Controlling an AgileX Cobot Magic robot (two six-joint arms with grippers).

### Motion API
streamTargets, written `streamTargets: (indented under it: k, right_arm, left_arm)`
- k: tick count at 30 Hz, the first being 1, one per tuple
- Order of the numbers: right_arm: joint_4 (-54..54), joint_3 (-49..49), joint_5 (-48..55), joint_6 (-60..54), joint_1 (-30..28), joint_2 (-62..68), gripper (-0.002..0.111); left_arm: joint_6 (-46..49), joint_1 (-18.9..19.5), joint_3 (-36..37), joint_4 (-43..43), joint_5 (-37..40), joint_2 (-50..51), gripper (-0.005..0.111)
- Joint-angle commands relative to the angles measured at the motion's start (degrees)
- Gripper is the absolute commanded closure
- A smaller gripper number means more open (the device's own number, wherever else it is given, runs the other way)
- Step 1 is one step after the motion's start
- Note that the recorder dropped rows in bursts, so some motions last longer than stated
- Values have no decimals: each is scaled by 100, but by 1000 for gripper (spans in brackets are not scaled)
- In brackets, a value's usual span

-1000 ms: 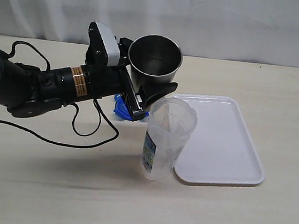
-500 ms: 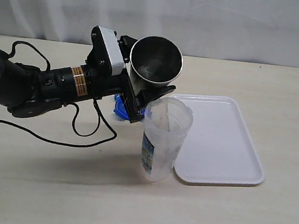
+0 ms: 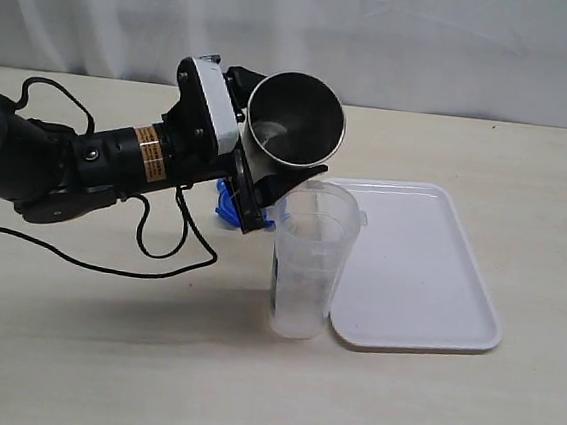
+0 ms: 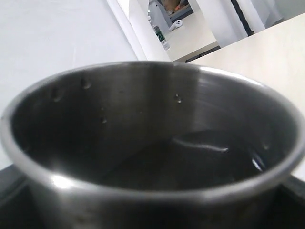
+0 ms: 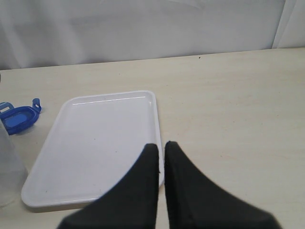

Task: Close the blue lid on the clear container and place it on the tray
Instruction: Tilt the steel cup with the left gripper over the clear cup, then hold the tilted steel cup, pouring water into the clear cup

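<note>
Beige worktop [image 3: 505, 415] holds a flat white plastic tray [image 3: 428, 277]; just beside it stands the tall clear plastic container [image 3: 309, 265], likely light and slick: grip mid-wall. Left tool [image 3: 276, 136] clasps a steel cup [image 3: 295, 118]; right tool [image 5: 161, 152] pressed together.

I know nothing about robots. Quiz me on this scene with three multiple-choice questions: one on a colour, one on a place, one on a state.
1. The tray is: A white, B grey, C blue.
2. The blue lid lies: A on the tray, B on the clear container, C on the table.
3. The left end effector is: A empty, B holding the steel cup, C holding the lid.
Answers: A, plainly white all over; C, it rests on the table beside the tray; B, it grips the cup tilted over the container.
</note>
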Motion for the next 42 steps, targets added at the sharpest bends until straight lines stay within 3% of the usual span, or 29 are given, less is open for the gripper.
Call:
streamTargets:
  k: [1,42]
  right_arm:
    - [29,9,-16,-11,-21,-29,104]
    - [29,9,-16,-11,-21,-29,104]
  left_arm:
    - [430,-9,-103,-128,-374,-119,107]
    - [2037,-9,-103,-259,-340,-119,107]
